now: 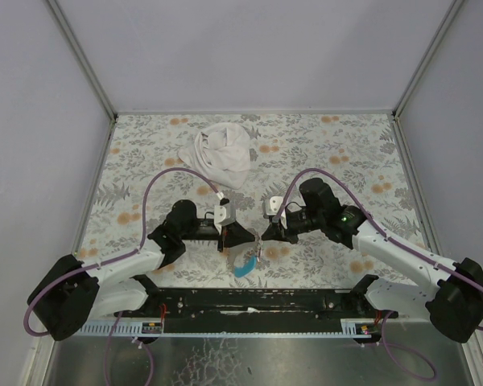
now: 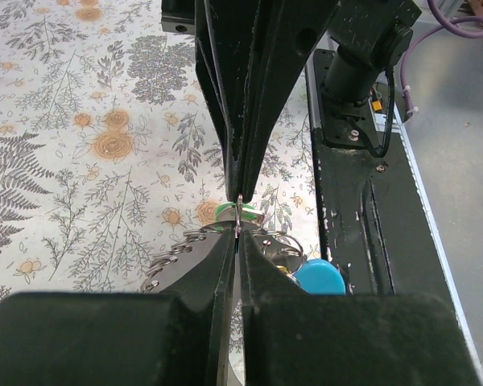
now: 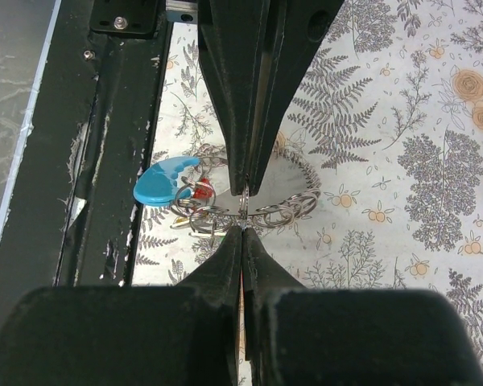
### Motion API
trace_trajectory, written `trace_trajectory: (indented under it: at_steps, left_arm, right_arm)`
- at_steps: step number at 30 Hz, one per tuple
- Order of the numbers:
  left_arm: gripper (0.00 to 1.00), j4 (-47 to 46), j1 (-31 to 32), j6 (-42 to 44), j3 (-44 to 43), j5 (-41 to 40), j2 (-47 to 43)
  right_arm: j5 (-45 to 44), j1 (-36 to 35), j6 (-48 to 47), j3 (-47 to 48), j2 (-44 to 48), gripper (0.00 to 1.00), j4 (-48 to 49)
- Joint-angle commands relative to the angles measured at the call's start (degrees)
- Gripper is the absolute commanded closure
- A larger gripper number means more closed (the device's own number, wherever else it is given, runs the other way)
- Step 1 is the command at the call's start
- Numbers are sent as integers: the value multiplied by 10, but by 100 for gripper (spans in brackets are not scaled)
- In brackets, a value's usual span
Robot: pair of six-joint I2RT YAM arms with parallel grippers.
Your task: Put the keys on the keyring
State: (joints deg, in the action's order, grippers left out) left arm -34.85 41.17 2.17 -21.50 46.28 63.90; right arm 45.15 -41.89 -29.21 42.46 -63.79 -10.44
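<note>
My two grippers meet tip to tip over the near middle of the table. The left gripper (image 2: 238, 235) is shut on a thin metal ring of the keyring (image 2: 239, 211), which stands edge-on between its fingertips. The right gripper (image 3: 242, 229) is shut on the same keyring (image 3: 245, 206) from the opposite side. A green key head (image 2: 224, 211) shows just behind the tips. A red key head (image 3: 200, 191) lies among small rings beside the light-blue piece (image 3: 165, 183). A chain of linked rings (image 3: 294, 209) curves away over the table. From above, the light-blue piece (image 1: 243, 265) lies just below both grippers.
A crumpled white cloth (image 1: 223, 153) lies at the back middle of the flowered table (image 1: 145, 161). The black base rail (image 1: 258, 301) runs along the near edge, close in front of the light-blue piece. Grey walls stand on three sides.
</note>
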Motion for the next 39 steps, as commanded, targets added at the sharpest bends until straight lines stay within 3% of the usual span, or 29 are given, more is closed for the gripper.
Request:
trace_trajectory:
  at_steps: [1,17,35,39]
  left_arm:
    - [100,4,10,16,-18,-20,10]
    - [100,87,36,53,-53,-77,27]
    - [100,72,46,40,-43,-112,9]
    - [100,59,46,31,-34,-130,5]
  right_arm:
    - [27,-7,8,18,-4,100,55]
    - [-17,-18,15,48,-19,100,35]
    - [-42,-18,39,62,-39,100,11]
    - [-46,-19,39,53,-24,90,15]
